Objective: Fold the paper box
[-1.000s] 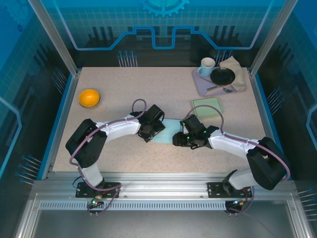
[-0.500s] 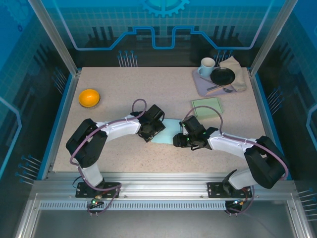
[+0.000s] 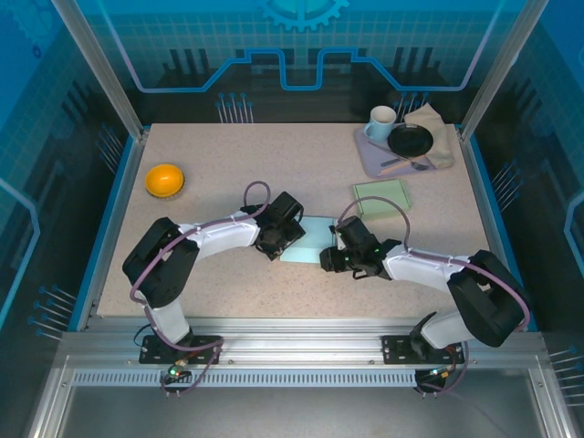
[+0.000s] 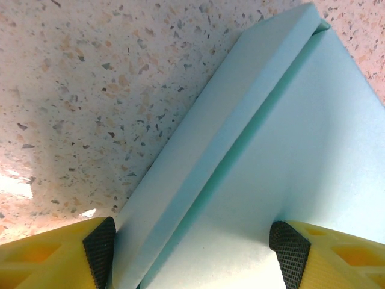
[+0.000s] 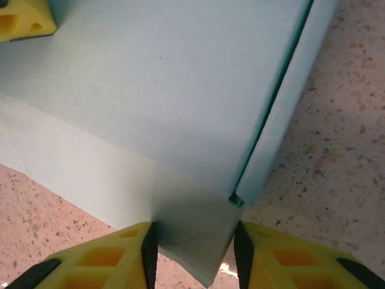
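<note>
Speckled table (image 3: 228, 173): left gripper (image 4: 194, 244) sat open astride paper box (image 4: 289, 150) wall (image 4: 210, 132), probably steadying it; right gripper (image 5: 192, 253) pinched 1 corner flap (image 5: 192, 220) for folding.

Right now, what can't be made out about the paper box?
- Top external: paper box folds, partly hidden under both arms.
- Left wrist: box's near part, cut off by the bottom edge at the left gripper.
- Right wrist: whether the right gripper pinches the flap; contact cut off.

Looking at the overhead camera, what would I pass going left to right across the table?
orange bowl → left gripper → paper box → right gripper → green sheet → cloth
</note>
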`<action>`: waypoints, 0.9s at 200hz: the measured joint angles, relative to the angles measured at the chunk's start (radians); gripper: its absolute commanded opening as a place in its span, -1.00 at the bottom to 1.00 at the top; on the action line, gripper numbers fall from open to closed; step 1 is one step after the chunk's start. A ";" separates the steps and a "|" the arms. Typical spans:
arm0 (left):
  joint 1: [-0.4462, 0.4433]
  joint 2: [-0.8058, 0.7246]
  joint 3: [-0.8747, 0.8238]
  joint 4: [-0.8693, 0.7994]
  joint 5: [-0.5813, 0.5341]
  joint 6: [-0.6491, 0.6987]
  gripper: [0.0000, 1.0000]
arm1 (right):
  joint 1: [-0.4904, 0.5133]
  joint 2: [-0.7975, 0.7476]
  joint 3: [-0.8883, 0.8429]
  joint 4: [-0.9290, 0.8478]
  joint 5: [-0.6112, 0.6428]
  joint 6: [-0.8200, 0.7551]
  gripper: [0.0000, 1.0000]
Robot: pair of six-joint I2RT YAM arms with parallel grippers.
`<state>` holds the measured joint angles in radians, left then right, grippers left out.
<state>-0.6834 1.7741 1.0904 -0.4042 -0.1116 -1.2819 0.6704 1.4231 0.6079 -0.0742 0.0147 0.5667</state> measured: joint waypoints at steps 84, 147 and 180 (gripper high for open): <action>0.000 0.009 0.000 0.024 0.000 0.001 0.46 | 0.038 -0.006 -0.176 0.326 0.136 -0.110 -0.20; 0.000 0.012 -0.016 0.072 0.000 0.001 0.46 | 0.045 0.011 -0.240 0.480 0.218 -0.135 -0.12; 0.000 0.012 -0.019 0.080 0.001 0.000 0.46 | 0.045 0.051 -0.240 0.523 0.233 -0.139 -0.02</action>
<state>-0.6834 1.7863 1.0714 -0.3241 -0.1108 -1.2823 0.7155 1.4746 0.3679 0.4488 0.2481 0.4274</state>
